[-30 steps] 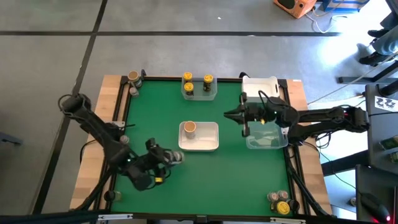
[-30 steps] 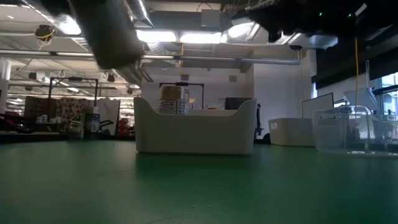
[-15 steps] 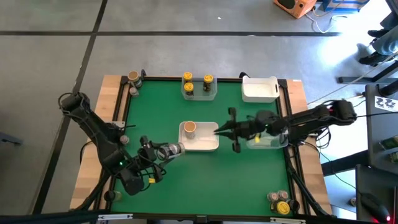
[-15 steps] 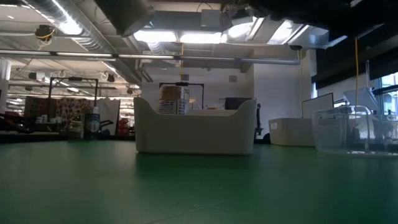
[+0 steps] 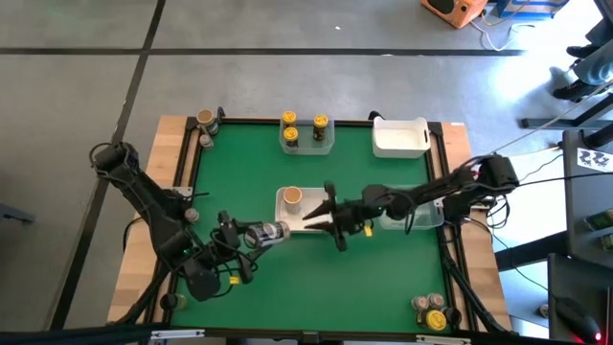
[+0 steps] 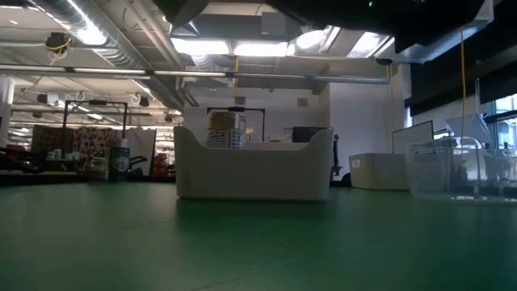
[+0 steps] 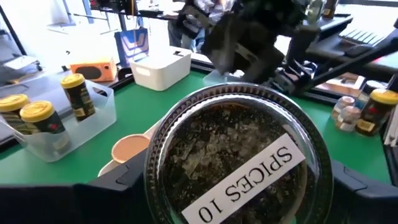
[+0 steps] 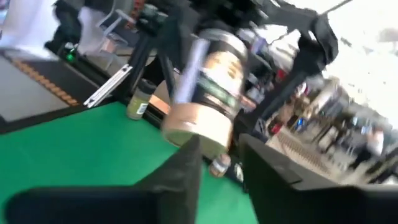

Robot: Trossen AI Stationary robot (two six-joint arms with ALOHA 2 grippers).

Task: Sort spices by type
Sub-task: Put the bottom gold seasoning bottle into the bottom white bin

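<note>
Midair, spice jar (image 5: 262,233) clamped in left gripper (image 5: 251,235), right gripper (image 5: 324,217) fingers parted nearby

Green table (image 5: 287,259) with tubs (image 5: 400,137), jars (image 5: 432,313)

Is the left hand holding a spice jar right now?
Yes. In the left wrist view a spice jar labelled SPICES 10 sits clamped between the left hand's two dark fingers.

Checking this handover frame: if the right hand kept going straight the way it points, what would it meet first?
Most likely the spice jar held by the left hand. The right hand points across the white tub toward it, and its wrist view shows that jar straight ahead, though depth is uncertain.
</note>
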